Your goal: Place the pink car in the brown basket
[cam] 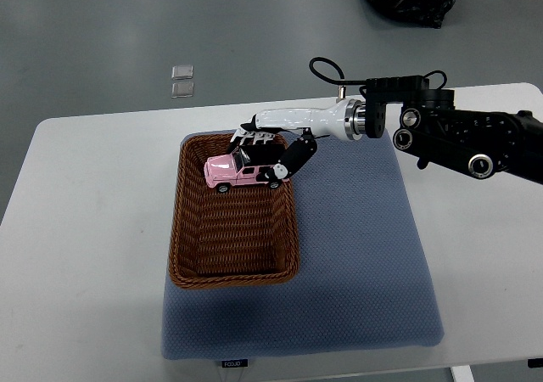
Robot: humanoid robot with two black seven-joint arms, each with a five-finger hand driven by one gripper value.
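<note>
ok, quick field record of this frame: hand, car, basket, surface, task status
robot hand: right robot hand, arm enters from right edge, fingers closed on the car
car: pink car, held over the far end of the basket
basket: brown basket, wicker, nothing else seen inside
surface: blue mat on white table
left arm: not in view
task status: car at basket, not yet released

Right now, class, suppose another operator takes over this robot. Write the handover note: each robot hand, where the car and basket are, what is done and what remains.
Right robot hand: shut on the pink car, reaching in from the right over the far end of the brown basket.
Left robot hand: not in view.
Basket: on the blue mat, on the white table.
Done: car picked up and carried over the basket.
Left: lower it if needed, open the fingers, pull the hand away.
</note>
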